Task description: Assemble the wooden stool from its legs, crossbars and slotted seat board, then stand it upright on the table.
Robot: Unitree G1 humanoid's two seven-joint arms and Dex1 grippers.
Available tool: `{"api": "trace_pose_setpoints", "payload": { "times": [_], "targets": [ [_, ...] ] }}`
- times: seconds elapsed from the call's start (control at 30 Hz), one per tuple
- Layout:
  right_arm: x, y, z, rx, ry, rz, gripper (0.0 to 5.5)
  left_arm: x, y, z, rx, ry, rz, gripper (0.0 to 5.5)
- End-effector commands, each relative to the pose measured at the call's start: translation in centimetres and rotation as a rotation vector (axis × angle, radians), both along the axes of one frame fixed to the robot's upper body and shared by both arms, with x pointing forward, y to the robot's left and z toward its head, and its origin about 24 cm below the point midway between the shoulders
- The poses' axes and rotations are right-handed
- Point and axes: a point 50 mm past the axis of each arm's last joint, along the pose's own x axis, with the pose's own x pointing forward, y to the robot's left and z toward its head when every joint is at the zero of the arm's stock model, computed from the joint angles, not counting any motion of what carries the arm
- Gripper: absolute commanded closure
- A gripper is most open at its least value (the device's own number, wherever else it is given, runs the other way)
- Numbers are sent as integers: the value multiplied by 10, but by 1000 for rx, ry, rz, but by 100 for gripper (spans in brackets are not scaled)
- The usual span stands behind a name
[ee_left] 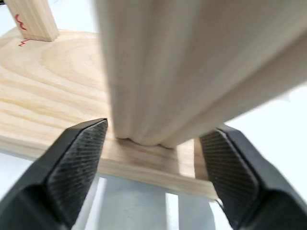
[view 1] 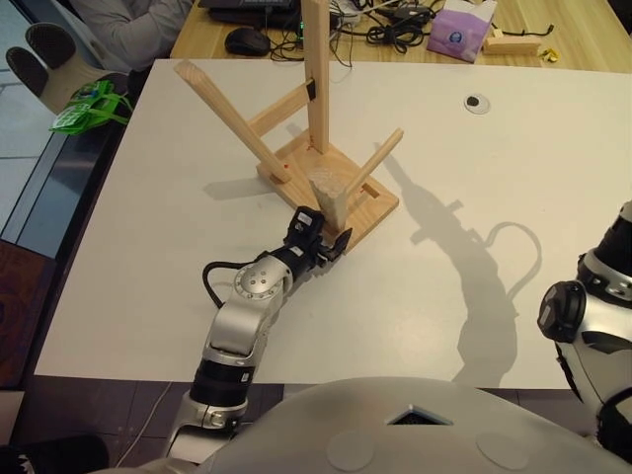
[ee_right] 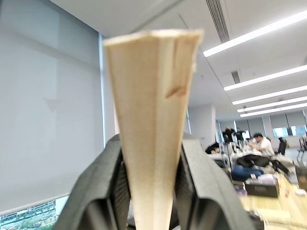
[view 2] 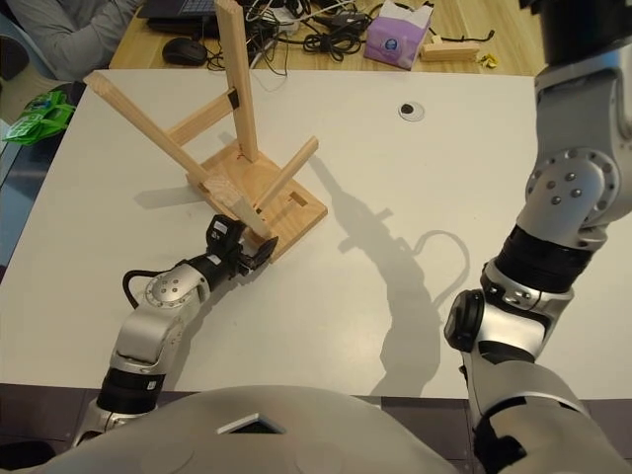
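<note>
The stool lies upside down, its slotted seat board (view 1: 296, 156) flat on the white table (view 1: 513, 197). One leg (view 1: 316, 79) stands straight up from it. A slanted leg (view 1: 229, 117) joins that one through a crossbar (view 1: 281, 107), and another crossbar sticks out to the right. A third leg (ee_left: 158, 72) rises at the near corner. My left gripper (view 1: 331, 242) is open at that corner, its fingers (ee_left: 76, 167) on either side of the leg's foot. My right gripper (ee_right: 153, 191) is shut on a pale wooden bar (ee_right: 153, 120) that points up toward the ceiling.
Behind the table a wooden desk carries a mouse (view 1: 247, 39), tangled cables (view 1: 395, 20), a purple tissue pack (view 1: 461, 30) and a loose wooden piece (view 1: 512, 44). A small white disc with a black spot (view 1: 477, 103) lies at the table's back right. A green object (view 1: 84, 107) sits off the left edge.
</note>
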Motion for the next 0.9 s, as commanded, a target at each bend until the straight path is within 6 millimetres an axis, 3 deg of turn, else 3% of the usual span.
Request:
{"api": "trace_pose_setpoints", "payload": {
  "times": [0.03,0.27,0.33,0.43,0.53,0.73,0.9],
  "targets": [
    [4,3,-21,16,56,11,448,0,3,-5,-41,7,61,137],
    [13,4,-50,90,173,45,448,-16,-2,-16,-99,59,-25,30],
    [16,4,-59,192,222,63,448,-18,-2,-18,-99,67,-33,10],
    [21,9,-84,370,347,118,448,-16,-2,-18,-99,67,-29,10],
    [23,10,-101,442,443,140,448,-14,-2,-18,-92,58,-27,10],
    [15,7,-124,227,624,122,448,-12,0,-18,-81,46,-9,10],
    [1,15,-134,49,729,275,448,-11,-2,-19,-81,37,8,10]
  ]
}}
